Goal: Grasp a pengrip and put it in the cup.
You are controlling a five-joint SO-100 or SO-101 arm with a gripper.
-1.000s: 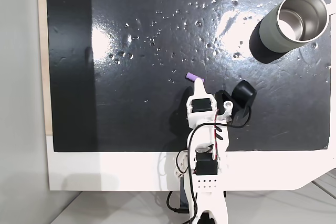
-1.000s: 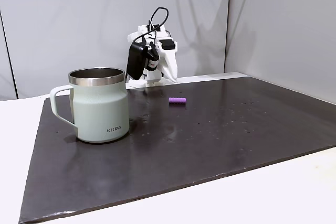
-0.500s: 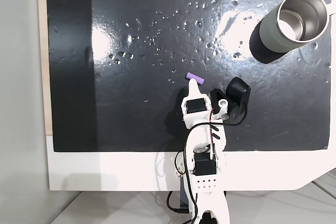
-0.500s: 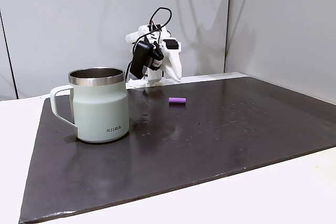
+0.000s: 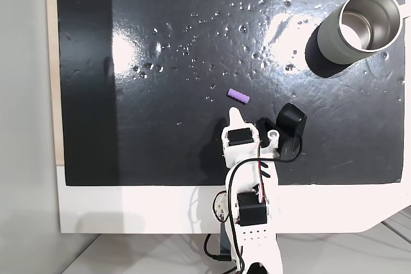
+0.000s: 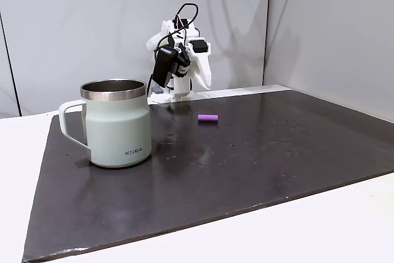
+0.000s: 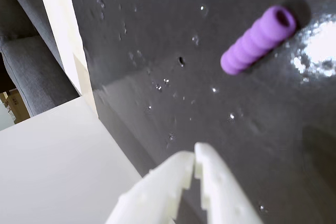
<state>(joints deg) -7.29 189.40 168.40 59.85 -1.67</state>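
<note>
The light-purple ribbed pengrip (image 5: 238, 95) lies on the black mat, and it shows lying flat in the low fixed view (image 6: 208, 118) and at the upper right of the wrist view (image 7: 257, 40). My gripper (image 5: 235, 114) hovers just short of it on the arm's side, apart from it. The white fingers (image 7: 181, 174) meet at their tips in the wrist view, shut with nothing between them. The grey-green metal cup (image 5: 359, 27) stands upright at the mat's far right corner, its steel mouth open; its handle shows in the low fixed view (image 6: 117, 124).
The black mat (image 5: 160, 133) covers most of a white table (image 5: 128, 210). A black round part (image 5: 290, 120) sticks out to the right of the wrist. The white arm (image 6: 197, 66) rises at the mat's far edge before grey wall panels.
The gripper has drawn back toward the arm's base, uncovering the pengrip that its tip overlapped a second ago. The pengrip and cup have stayed in place.
</note>
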